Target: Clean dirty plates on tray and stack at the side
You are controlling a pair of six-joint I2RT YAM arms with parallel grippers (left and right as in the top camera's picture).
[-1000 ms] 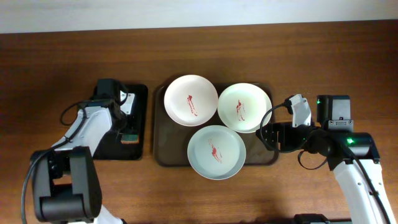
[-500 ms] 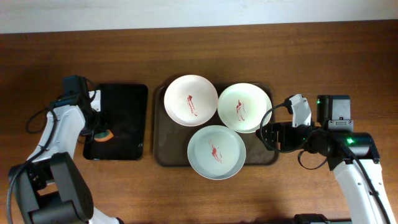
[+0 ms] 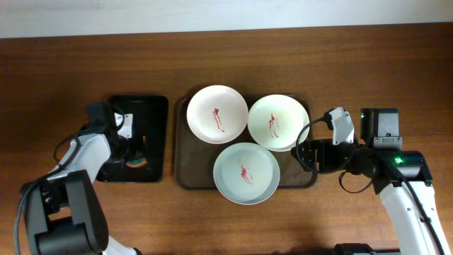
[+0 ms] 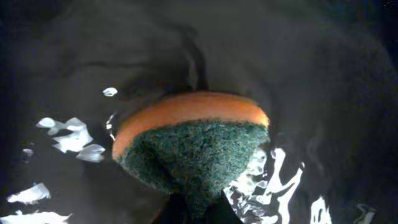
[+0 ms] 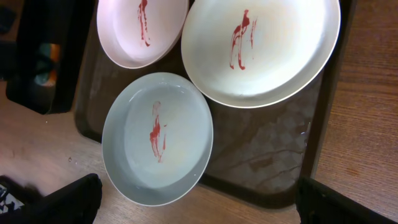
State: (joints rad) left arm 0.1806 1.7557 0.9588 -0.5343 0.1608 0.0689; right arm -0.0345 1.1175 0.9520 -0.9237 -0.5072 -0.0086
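The left tool (image 3: 130, 156) has shifted right across the black tray (image 3: 152, 117), pinching the sponge (image 4: 189, 143). The right tool (image 3: 306, 152) hangs spread at the right edge of the brown tray (image 3: 184, 161). All three plates (image 3: 246, 173) lie on that tray, smears intact: judged ready for wiping.

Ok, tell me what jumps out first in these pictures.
Three white plates, each smeared red at its centre, crowd the dark brown tray in the middle of the table. To the left, an orange-and-green sponge looks pinched in the left fingers, over the black tray.
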